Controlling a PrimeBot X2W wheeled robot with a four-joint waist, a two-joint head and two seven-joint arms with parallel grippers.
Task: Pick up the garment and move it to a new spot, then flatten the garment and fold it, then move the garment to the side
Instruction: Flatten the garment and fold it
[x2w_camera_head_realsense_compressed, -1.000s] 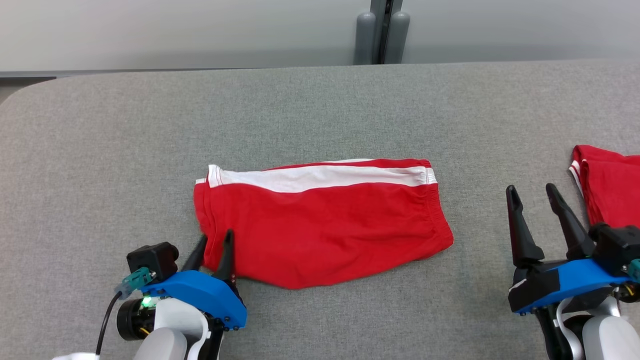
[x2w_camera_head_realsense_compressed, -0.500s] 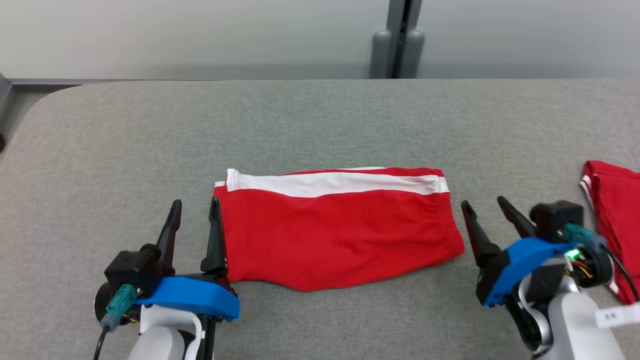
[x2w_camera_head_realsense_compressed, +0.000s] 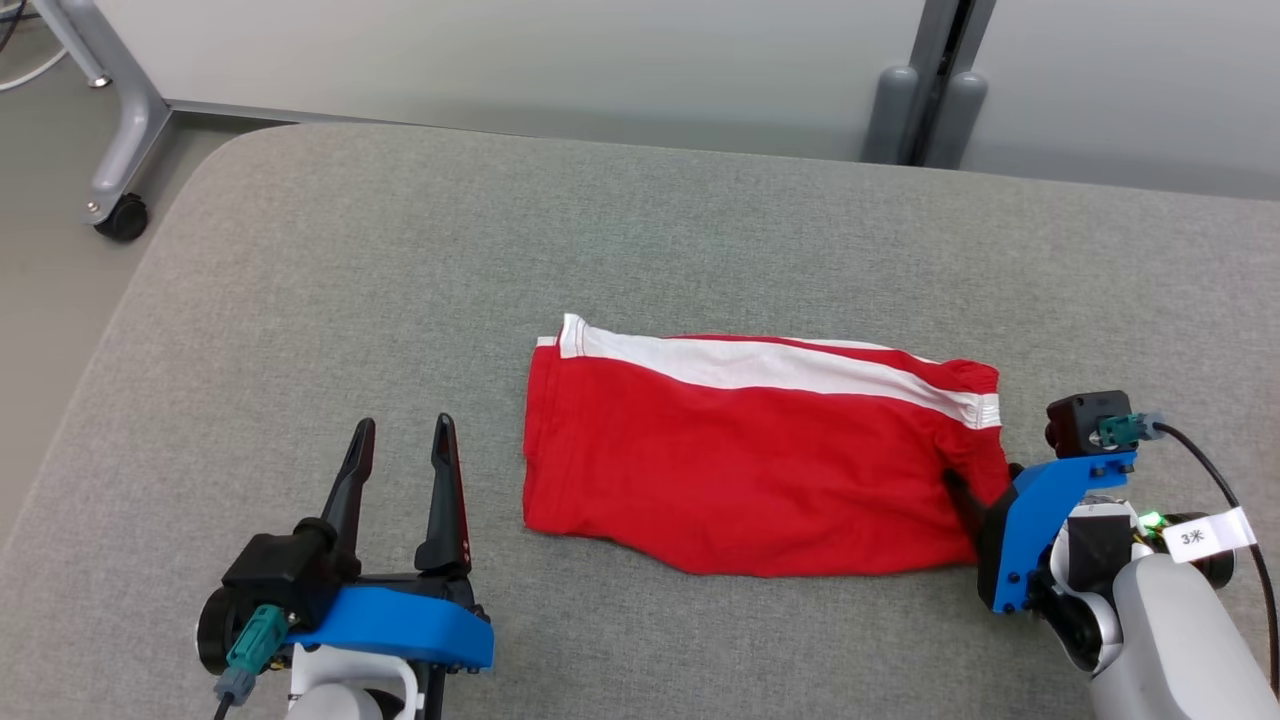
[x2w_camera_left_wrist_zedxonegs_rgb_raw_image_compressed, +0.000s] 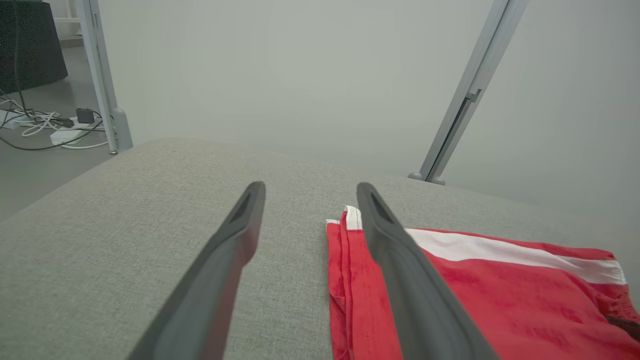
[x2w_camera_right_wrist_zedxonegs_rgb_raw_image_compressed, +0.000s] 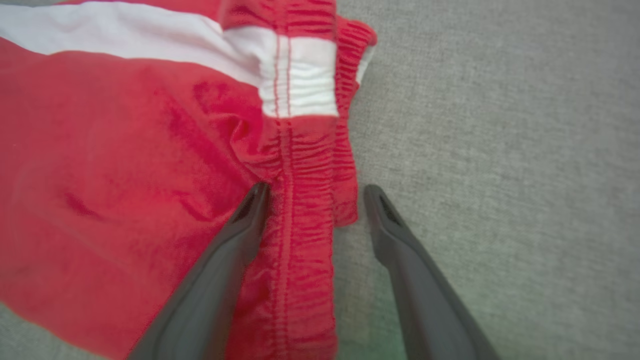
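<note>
The right gripper (x2w_camera_right_wrist_zedxonegs_rgb_raw_image_compressed: 315, 192) has advanced onto the folded red garment (x2w_camera_head_realsense_compressed: 750, 460) lying mid-way along the bench (x2w_camera_head_realsense_compressed: 400, 250) and straddles its waistband, jaws released, the left gripper (x2w_camera_head_realsense_compressed: 404, 423) likewise released near the opposite edge; folding isn't done yet, so next comes clenching and folding the waistband end over.

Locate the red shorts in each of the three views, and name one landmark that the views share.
Head view: the red shorts lie flat, centre-right on the grey table.
Left wrist view: the red shorts are in the lower right corner.
Right wrist view: the red shorts cover the left and middle.
Shared landmark: the white stripe along the far edge of the shorts, seen in all three views.
</note>
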